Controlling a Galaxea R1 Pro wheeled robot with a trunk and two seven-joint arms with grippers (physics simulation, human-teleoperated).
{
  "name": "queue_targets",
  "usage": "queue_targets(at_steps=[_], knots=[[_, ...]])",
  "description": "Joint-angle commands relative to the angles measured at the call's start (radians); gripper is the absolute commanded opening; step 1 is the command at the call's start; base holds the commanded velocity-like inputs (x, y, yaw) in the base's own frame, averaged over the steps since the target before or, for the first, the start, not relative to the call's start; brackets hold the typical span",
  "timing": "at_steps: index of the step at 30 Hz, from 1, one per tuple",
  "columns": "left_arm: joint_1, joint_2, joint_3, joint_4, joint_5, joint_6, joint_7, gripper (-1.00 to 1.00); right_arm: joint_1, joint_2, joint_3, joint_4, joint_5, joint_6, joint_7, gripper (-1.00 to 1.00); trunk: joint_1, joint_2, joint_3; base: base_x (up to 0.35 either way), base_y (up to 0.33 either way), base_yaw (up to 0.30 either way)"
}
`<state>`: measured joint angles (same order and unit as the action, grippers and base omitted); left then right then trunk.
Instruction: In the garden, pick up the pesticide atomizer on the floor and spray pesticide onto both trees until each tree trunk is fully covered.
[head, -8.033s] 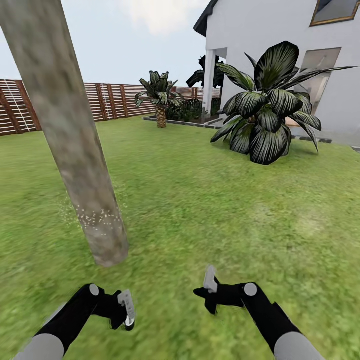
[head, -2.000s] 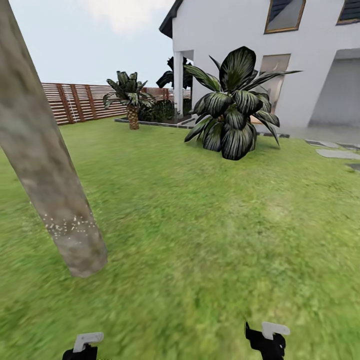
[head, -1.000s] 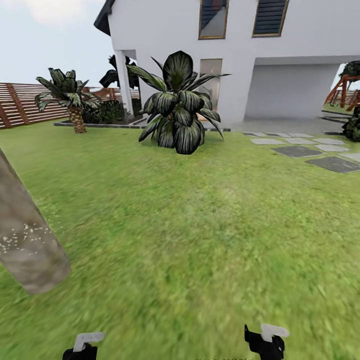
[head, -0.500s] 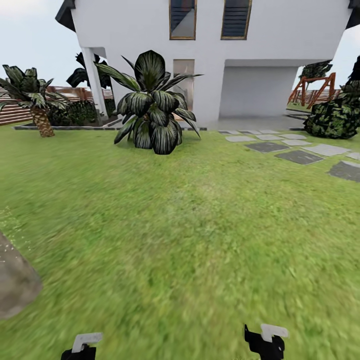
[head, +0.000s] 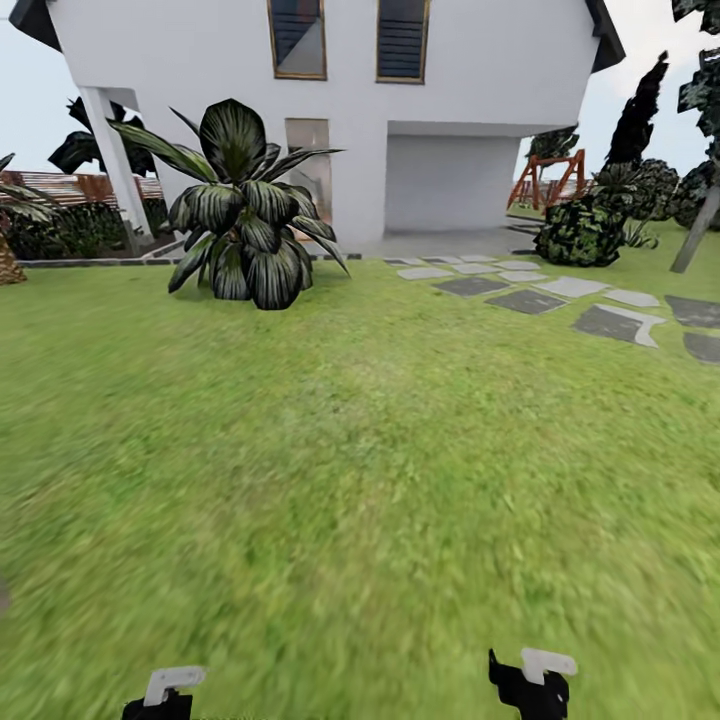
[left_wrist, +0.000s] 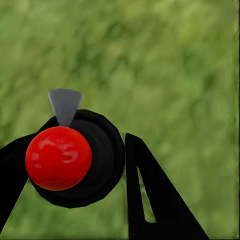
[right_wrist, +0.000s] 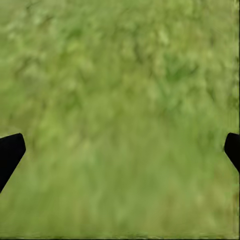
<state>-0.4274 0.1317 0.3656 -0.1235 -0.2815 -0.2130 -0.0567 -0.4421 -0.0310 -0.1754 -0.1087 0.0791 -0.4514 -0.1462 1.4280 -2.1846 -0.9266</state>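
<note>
Green lawn (head: 380, 480) takes up most of the head view, spreading to the white house (head: 450, 110) at the back, with grey stepping stones (head: 530, 295) running off toward the right and a strip of brown fence (head: 70, 185) at the far left. A broad dark-leaved plant (head: 245, 225) stands before the house, and a thin leaning trunk (head: 697, 235) shows at the right edge; no thick pale tree trunk is in sight. The left end effector (left_wrist: 75, 165) is pinching the pesticide atomizer (left_wrist: 59, 158), its red top sitting between the two dark fingers over blurred grass. The right end effector (right_wrist: 120, 150) has its fingers spread wide, with nothing but grass between them. Judging from this, the pickup is done and the bottle is in hand, but no tree is within reach, so spraying remains and a trunk must first be approached.
</note>
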Motion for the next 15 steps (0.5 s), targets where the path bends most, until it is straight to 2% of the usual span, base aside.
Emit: queue_targets(at_steps=[1, 8, 15], knots=[[0.000, 0.000, 0.009, 0.000, -0.007, -0.003, -0.005, -1.00, -0.001, 0.000, -0.006, 0.001, 0.008, -0.003, -0.003, 1.00, -0.001, 0.000, -0.001, -0.194, -0.223, -0.300], [0.000, 0.000, 0.009, 0.000, -0.006, -0.003, -0.005, -1.00, 0.000, 0.000, -0.006, 0.001, 0.008, -0.003, -0.003, 1.00, -0.001, 0.000, -0.001, -0.140, -0.245, -0.300], [0.000, 0.001, 0.010, -0.001, -0.005, -0.003, -0.005, -1.00, 0.001, 0.000, -0.006, 0.001, 0.008, -0.003, -0.002, 1.00, -0.001, 0.000, -0.001, -0.024, -0.268, -0.300]])
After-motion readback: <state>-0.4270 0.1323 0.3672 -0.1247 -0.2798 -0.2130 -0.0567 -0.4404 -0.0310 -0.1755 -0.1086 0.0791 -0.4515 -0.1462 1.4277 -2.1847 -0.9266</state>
